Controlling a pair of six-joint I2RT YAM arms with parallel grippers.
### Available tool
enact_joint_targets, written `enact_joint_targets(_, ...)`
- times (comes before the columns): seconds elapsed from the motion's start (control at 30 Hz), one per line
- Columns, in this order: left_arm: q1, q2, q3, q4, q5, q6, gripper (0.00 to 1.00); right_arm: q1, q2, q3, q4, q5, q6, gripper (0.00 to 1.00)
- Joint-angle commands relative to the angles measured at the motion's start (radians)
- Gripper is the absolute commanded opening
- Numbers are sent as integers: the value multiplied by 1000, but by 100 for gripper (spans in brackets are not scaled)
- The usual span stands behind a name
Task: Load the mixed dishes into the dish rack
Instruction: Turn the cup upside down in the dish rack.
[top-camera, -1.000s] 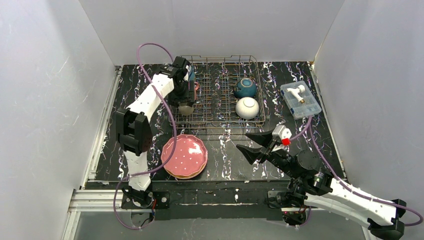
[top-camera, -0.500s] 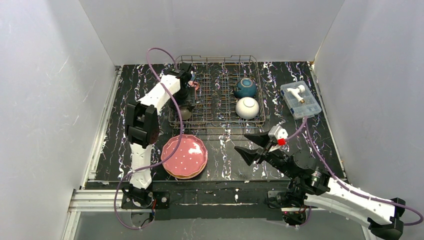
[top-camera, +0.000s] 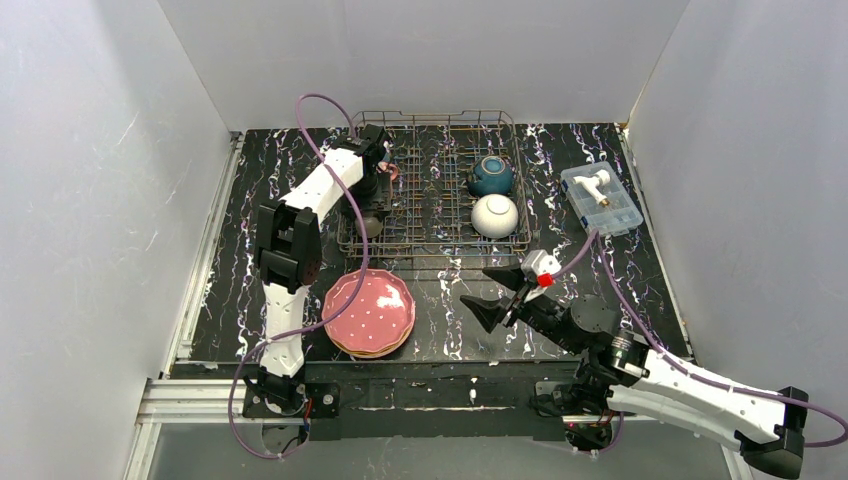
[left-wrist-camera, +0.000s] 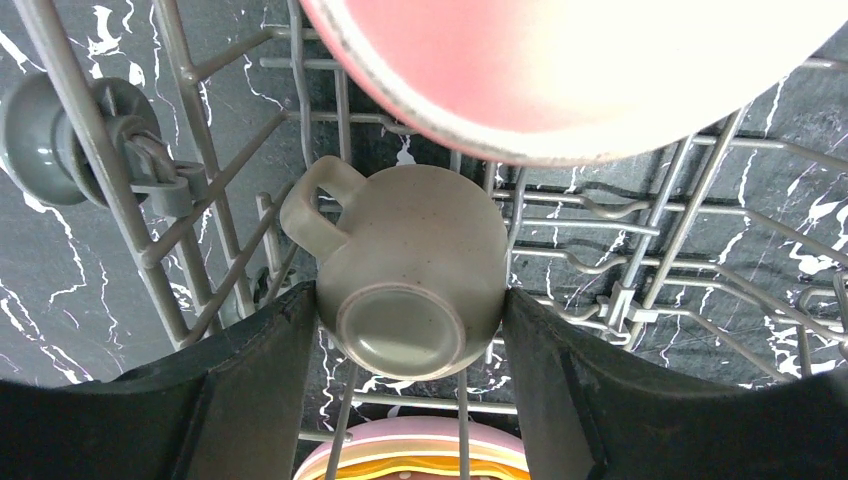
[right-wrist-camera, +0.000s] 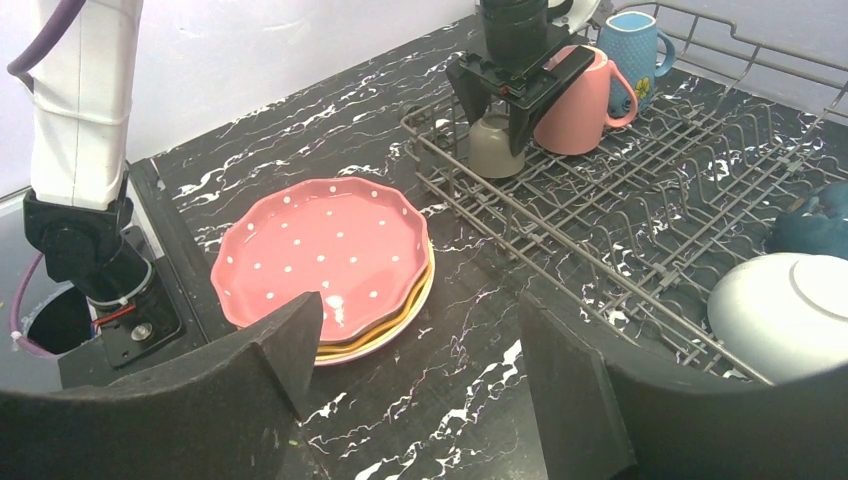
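Note:
The dish rack (top-camera: 440, 113) stands at the back of the table. My left gripper (top-camera: 370, 203) is at its left end, shut on a grey-olive mug (left-wrist-camera: 410, 260) held bottom-up among the wires; both fingers touch its sides. A pink mug (right-wrist-camera: 575, 100) and a blue mug (right-wrist-camera: 635, 40) stand just behind it. A teal bowl (top-camera: 491, 175) and a white bowl (top-camera: 494, 215) sit upside down at the rack's right. A stack of dotted plates (top-camera: 369, 311), pink on top, lies in front of the rack. My right gripper (top-camera: 482, 287) hovers open to the right of the plates, holding nothing.
A clear plastic box (top-camera: 601, 198) with a white item lies to the right of the rack. White walls close in the table on three sides. The left arm's purple cable (top-camera: 318, 105) loops above the rack's back left corner.
My right gripper has moved only slightly left towards the plates and opened wider. The left arm's elbow has swung right while its gripper stays on the mug in the rack.

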Motion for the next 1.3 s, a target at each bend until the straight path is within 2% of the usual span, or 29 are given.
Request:
enact_joint_targets(0.0,4,-5,36,-15,-41,-2,11,-1,15,8,82,6,-2,81)
enact_joint_targets(0.07,3,0,37,-16,-38,-4,19,-1,22,7,87,8,-2,82)
enact_joint_targets(0.33,4,4,36,-15,-29,-4,42,-1,26,1,89,14,9,85)
enact_joint_targets(0.53,4,11,30,-16,-18,-5,53,-1,18,-6,87,18,17,87)
enact_joint_targets(0.63,4,12,24,-15,-19,-6,63,-1,9,-11,84,19,22,88)
enact_joint_targets(0.77,4,9,19,-15,-21,-7,65,-1,-1,-14,76,23,26,88)
enact_joint_targets(0.83,3,6,17,-15,-25,-7,76,-1,-7,-14,71,24,27,88)
enact_joint_targets(0.87,4,3,14,-15,-25,-7,91,-1,-10,-13,68,25,27,89)
enact_joint_targets(0.9,4,2,13,-15,-25,-7,97,-1,-12,-12,66,27,28,89)
enact_joint_targets(1.27,2,-47,14,-15,-11,-6,98,-1,-1,10,47,30,32,90)
